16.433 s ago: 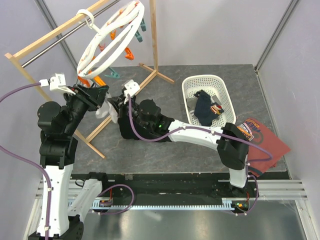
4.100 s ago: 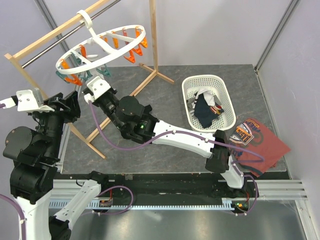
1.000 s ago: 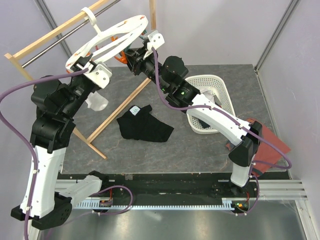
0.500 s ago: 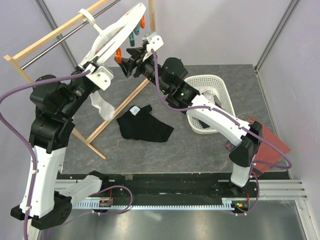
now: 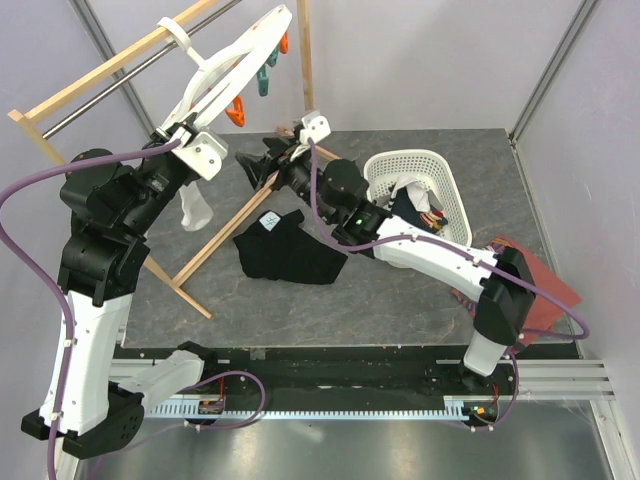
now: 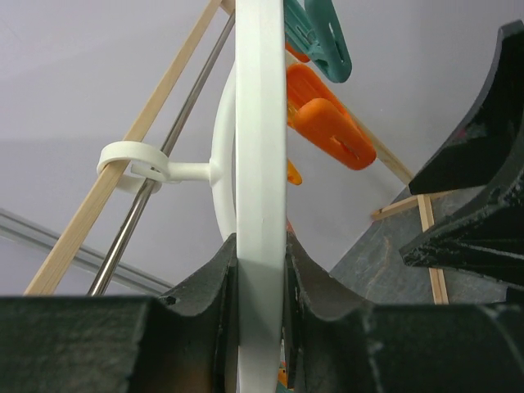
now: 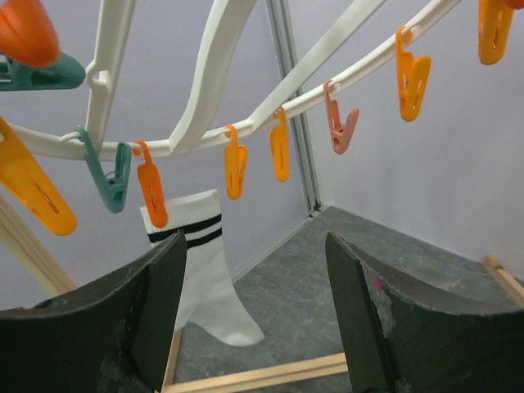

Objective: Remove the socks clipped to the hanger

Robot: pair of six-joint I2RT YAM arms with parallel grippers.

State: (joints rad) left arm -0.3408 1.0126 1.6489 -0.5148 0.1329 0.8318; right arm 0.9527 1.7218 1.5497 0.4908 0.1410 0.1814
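The round white hanger (image 5: 232, 62) hangs tilted steeply from the rail by its hook (image 6: 133, 159), with orange and teal pegs along its ring. My left gripper (image 5: 172, 140) is shut on the ring (image 6: 260, 164), which runs up between both fingers. One white sock with black stripes (image 5: 195, 208) hangs below, clipped by an orange peg (image 7: 151, 192). In the right wrist view that sock (image 7: 201, 262) shows just beyond the left finger. My right gripper (image 5: 252, 168) is open and empty, below the ring and right of the sock.
A black garment (image 5: 290, 248) lies on the grey floor under the right arm. The white basket (image 5: 440, 168) at right holds socks. A red-brown shirt (image 5: 535, 285) lies at the far right. The wooden rail frame (image 5: 240, 215) slants between the arms.
My right gripper has opened and dropped away from the hanger's far rim. The left gripper has shut on the ring, and the hanger has tipped steeper. The white sock swung.
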